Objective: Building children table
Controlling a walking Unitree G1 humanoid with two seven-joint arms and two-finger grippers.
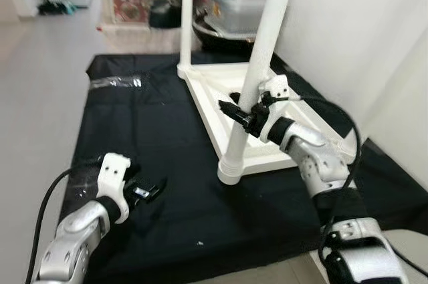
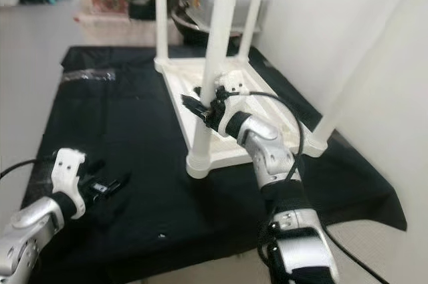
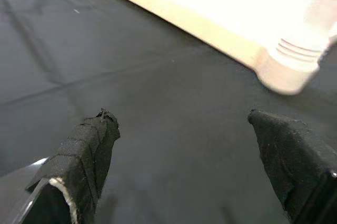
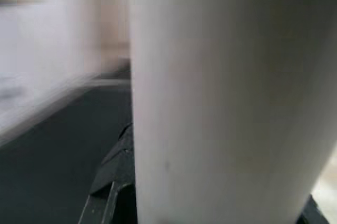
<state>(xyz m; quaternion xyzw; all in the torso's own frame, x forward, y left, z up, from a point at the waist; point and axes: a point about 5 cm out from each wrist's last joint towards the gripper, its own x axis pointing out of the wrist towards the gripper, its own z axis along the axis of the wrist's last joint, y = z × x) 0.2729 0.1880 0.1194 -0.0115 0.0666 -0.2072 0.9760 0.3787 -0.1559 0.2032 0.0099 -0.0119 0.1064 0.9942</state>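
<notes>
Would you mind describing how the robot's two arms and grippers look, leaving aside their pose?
Both arms are silver metal segments with black joints. Each wrist carries a white housing and a black cable looping back along the arm. The left gripper and right gripper each have two long black fingers, wrapped in cloth-like black tape.

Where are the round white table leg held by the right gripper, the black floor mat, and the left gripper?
Round white table leg (image 1: pixel 257 63), left eye view, mid-shaft.
Black floor mat (image 1: pixel 167 137), left eye view, bare middle.
Left gripper (image 1: pixel 148 192), left eye view, between fingertips.
</notes>
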